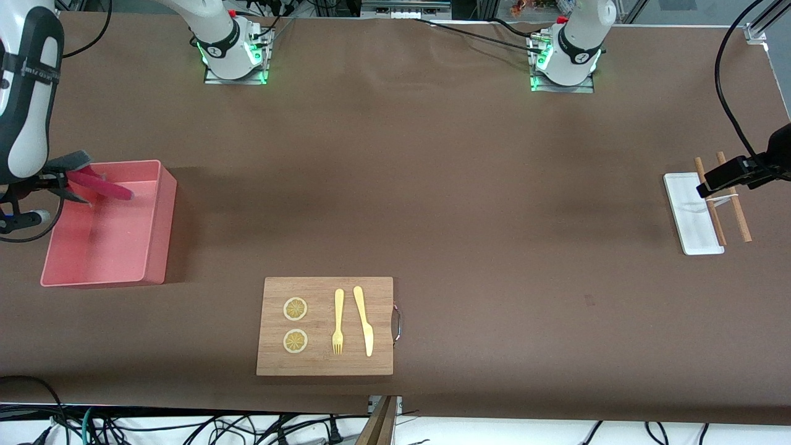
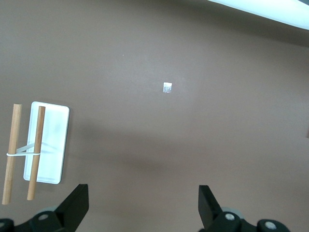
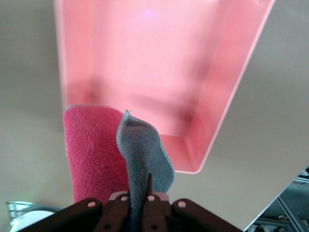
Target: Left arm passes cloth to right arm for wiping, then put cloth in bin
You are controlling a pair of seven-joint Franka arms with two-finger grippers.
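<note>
One step remains: the right tool (image 3: 140, 200), clenched on the cloth (image 3: 104, 150), hangs over the bin's (image 1: 157, 222) edge. It should move over the bin's middle before releasing. Meanwhile the left tool (image 2: 140, 208), spread empty, waits above the white tray (image 2: 48, 145).

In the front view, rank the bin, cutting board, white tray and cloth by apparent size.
1. Bin and cutting board: about alike, not ranked.
2. White tray.
3. Cloth, held above the bin by the right pincer, partly hidden.
</note>
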